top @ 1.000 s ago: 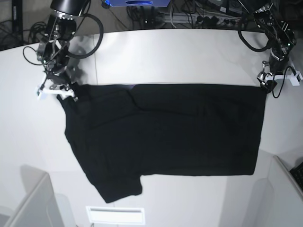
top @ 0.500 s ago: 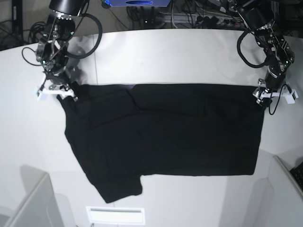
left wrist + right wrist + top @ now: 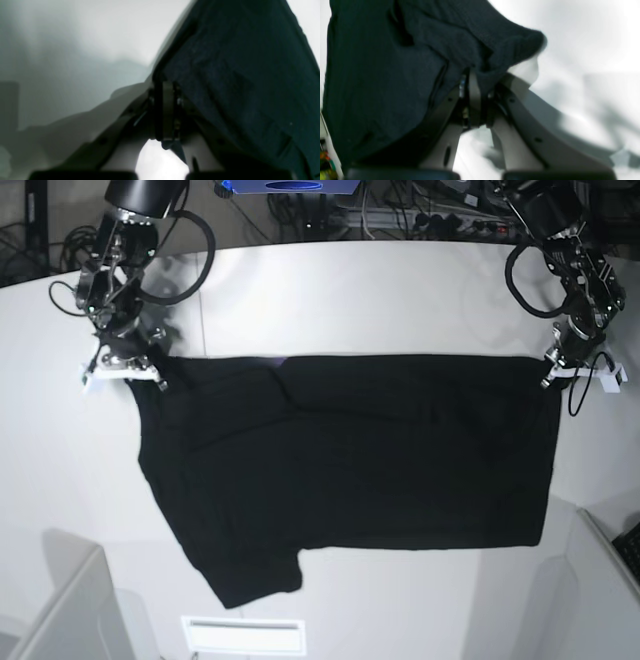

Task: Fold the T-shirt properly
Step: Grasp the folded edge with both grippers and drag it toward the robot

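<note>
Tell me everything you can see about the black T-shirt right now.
The T-shirt is plain black knit fabric, spread flat and mostly smooth on the white table, with faint creases across its middle. One short sleeve sticks out at the near edge. Its far edge runs straight between the arms: the right pincer and the left pincer are each shut on a far corner.

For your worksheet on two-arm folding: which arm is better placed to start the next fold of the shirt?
Probably neither alone. The left gripper and the right gripper are each shut on a far corner of the shirt, evenly placed at opposite ends, so both likely need to pull the edge toward the near side together.
</note>
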